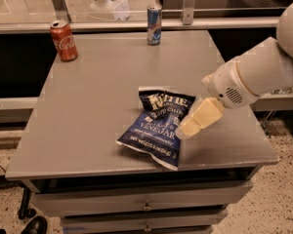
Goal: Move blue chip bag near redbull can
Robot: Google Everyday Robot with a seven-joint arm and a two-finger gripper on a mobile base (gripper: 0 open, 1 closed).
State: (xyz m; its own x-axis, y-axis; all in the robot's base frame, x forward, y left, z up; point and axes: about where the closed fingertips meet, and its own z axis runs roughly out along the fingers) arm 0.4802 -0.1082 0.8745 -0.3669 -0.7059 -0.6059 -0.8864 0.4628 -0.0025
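Observation:
The blue chip bag (pixel 155 126) lies flat near the front of the grey table (pixel 97 106), its black top toward the back, white "Kettle" and "Vinegar" lettering showing. The redbull can (pixel 154 24) stands upright at the table's far edge, well behind the bag. My gripper (pixel 188 128) comes in from the right on a white arm (pixel 254 77); its cream fingers hang over the bag's right edge, just above or touching it.
A red Coca-Cola can (pixel 64 40) stands at the table's far left corner. Drawers (pixel 146 206) sit under the tabletop. A counter ledge (pixel 136 22) runs behind the table. A shoe-like dark object (pixel 31 225) lies on the floor at front left.

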